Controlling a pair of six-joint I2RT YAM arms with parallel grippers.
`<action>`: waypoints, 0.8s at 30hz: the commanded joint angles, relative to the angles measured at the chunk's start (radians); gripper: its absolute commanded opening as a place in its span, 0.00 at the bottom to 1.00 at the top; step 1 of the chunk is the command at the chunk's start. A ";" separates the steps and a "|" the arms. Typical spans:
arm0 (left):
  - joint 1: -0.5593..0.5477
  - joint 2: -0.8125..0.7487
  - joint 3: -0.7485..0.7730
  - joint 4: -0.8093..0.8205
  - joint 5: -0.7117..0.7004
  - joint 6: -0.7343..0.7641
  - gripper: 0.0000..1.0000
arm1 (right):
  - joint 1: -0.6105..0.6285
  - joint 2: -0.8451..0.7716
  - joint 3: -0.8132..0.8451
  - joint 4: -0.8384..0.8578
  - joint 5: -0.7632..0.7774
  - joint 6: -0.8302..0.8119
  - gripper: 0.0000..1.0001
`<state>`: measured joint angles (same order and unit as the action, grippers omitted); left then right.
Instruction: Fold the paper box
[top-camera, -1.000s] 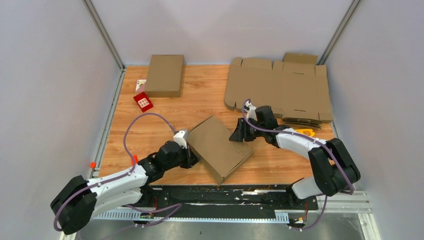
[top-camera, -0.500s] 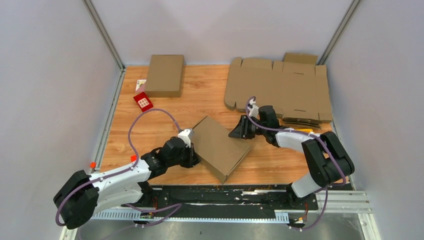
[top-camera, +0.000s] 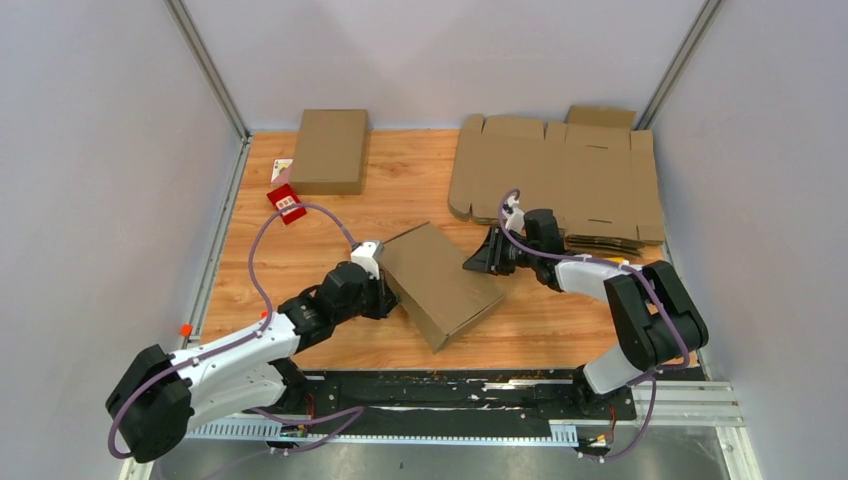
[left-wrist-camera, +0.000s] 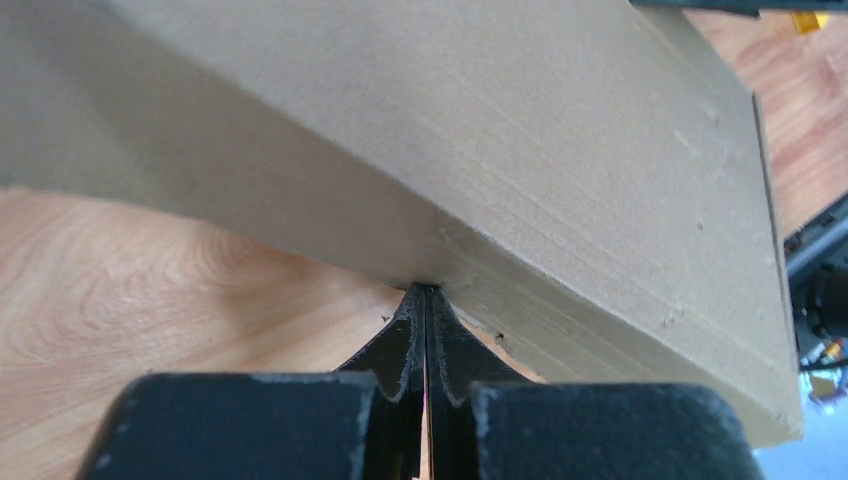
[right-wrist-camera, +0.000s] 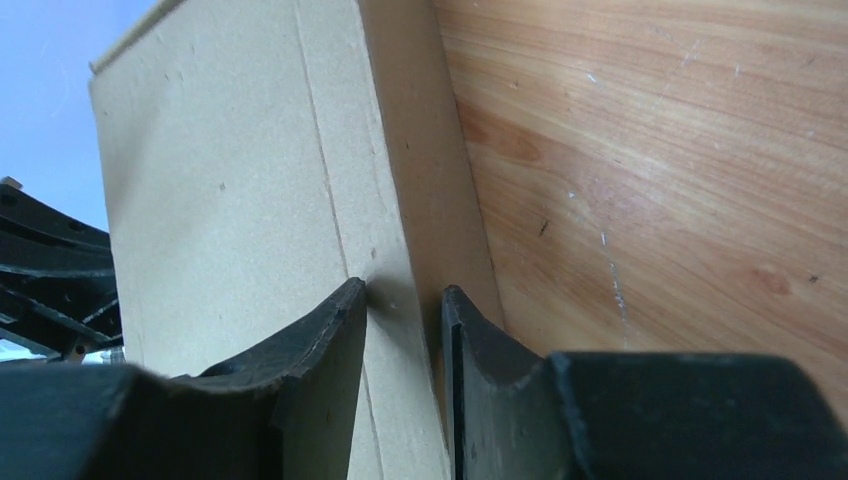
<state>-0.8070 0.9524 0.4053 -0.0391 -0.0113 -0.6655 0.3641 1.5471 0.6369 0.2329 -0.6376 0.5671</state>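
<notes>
The paper box (top-camera: 443, 285) is seen folded shut, near the middle of the wooden table (top-camera: 300, 260). It is turned at a slant, with one corner pointing to the near edge. Its top is plain and brown.

The left claw (top-camera: 383, 295) is placed at the left side of the box. In the left wrist view its two black fingers (left-wrist-camera: 405, 340) are pressed flat together, with no gap between them. Nothing is held. The tips are set against the lower edge of the box's side wall, above the wood.

The right claw (top-camera: 480, 262) is placed at the middle of the far right edge of the box. In the right wrist view only a narrow gap is left between its fingers, and an edge of the box is seen in that gap. One finger (right-wrist-camera: 330, 330) is laid on the flat top, and the other is beside the side wall. The view is very close, so it cannot be told if the box is really being squeezed or only lightly touched.

A pile of flat cardboard sheets (top-camera: 560, 175) is spread at the far right of the table. A second closed box (top-camera: 330, 150) is set at the far left. A small red card (top-camera: 287, 203) lies just beside it.
</notes>
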 joint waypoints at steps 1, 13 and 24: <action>0.008 0.031 0.108 0.483 -0.004 -0.029 0.00 | 0.079 0.021 0.004 -0.083 -0.293 0.014 0.29; 0.011 0.096 0.203 0.599 0.067 -0.059 0.00 | 0.077 -0.085 0.027 -0.228 -0.199 -0.070 0.53; 0.011 0.157 0.207 0.615 0.119 -0.092 0.00 | 0.065 -0.151 0.040 -0.322 -0.075 -0.104 0.64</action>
<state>-0.7971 1.0653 0.6117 0.5137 0.0460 -0.7227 0.4351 1.4315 0.6472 -0.0418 -0.7406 0.4950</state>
